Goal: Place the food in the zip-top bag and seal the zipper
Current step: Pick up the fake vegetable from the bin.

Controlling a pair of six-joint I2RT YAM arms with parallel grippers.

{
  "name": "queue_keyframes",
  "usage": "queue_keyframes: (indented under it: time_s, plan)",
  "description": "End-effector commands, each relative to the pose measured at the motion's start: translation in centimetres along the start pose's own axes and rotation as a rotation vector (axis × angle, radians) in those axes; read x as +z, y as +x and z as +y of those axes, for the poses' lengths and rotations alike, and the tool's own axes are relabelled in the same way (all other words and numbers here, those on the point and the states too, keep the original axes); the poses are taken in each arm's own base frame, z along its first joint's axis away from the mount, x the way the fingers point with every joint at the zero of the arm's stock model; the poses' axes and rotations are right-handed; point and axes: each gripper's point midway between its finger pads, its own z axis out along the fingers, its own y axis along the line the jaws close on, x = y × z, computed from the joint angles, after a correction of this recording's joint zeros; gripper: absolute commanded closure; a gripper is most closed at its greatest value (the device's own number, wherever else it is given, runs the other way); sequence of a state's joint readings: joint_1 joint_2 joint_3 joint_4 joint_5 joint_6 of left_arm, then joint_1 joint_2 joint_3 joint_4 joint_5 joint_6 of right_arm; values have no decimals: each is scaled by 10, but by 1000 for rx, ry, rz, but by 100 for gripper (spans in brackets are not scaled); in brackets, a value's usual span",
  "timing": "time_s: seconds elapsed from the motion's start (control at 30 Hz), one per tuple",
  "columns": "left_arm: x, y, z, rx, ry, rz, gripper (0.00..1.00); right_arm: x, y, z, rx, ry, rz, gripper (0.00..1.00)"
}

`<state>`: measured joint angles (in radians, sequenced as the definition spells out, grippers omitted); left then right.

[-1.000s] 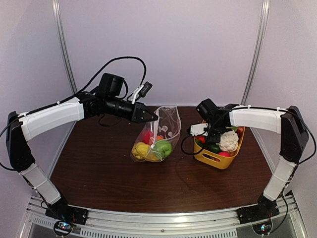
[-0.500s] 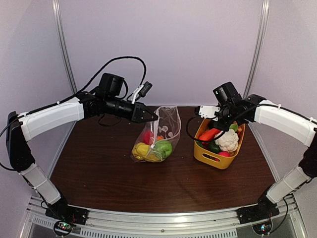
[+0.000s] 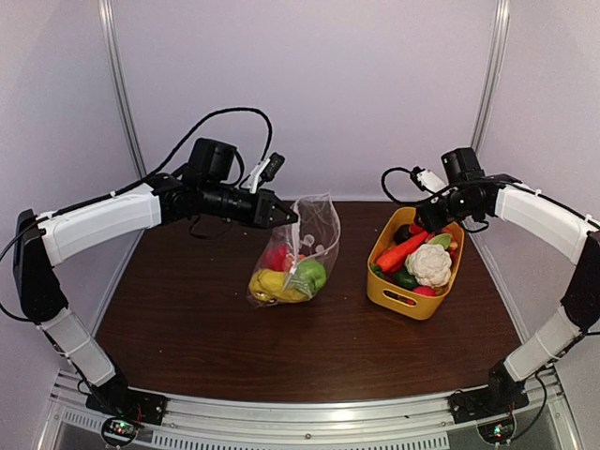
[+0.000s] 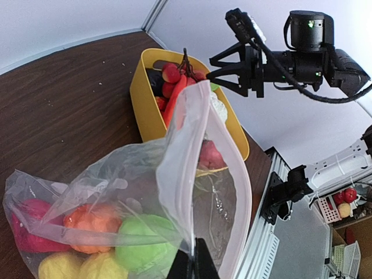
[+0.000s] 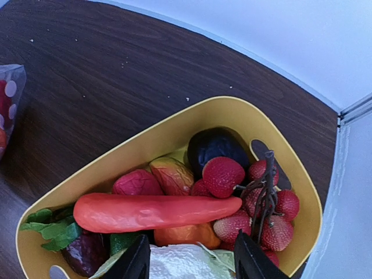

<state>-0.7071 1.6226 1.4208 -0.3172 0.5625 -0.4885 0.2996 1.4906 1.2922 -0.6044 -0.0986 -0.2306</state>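
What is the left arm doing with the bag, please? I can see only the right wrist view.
Observer: The left tool is shut on the rim of the zip-top bag, holding its mouth up and open.
Operator: Thank you. What is inside it?
Observer: In the left wrist view, a green ball, an orange piece, a red piece and yellow pieces lie at its bottom.
Operator: And how does the bag sit relative to my basket?
Observer: From above, the bag stands to the left of the yellow basket, apart from it, with bare table between them.
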Motion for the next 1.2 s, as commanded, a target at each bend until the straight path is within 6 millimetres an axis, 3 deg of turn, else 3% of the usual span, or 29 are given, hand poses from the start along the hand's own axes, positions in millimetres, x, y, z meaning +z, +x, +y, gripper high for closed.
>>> queue_keyframes:
  time_s: [0.0,0.13,0.27,0.37,0.6,0.87,0.97,1.17]
  plan:
    - [9,-14,9,-44,-41,-46,100,13,12,29,205,-234,-10,49]
    - [14,-10,15,-69,-85,-24,100,17,19,33,261,-267,-15,46]
    - [15,-10,20,-91,-120,-29,100,17,24,16,325,-206,-32,39]
    - [16,-11,21,-110,-127,-33,100,19,32,15,355,-231,-7,36]
    - [23,-9,24,-109,-144,3,100,5,41,28,147,-309,63,34]
    - [27,-13,23,-106,-143,9,100,-23,61,8,-68,-173,113,30]
    - [28,-14,19,-100,-136,15,100,-23,76,6,-97,-145,148,25]
    - [29,-18,13,-91,-121,10,100,-8,101,3,-99,-103,205,24]
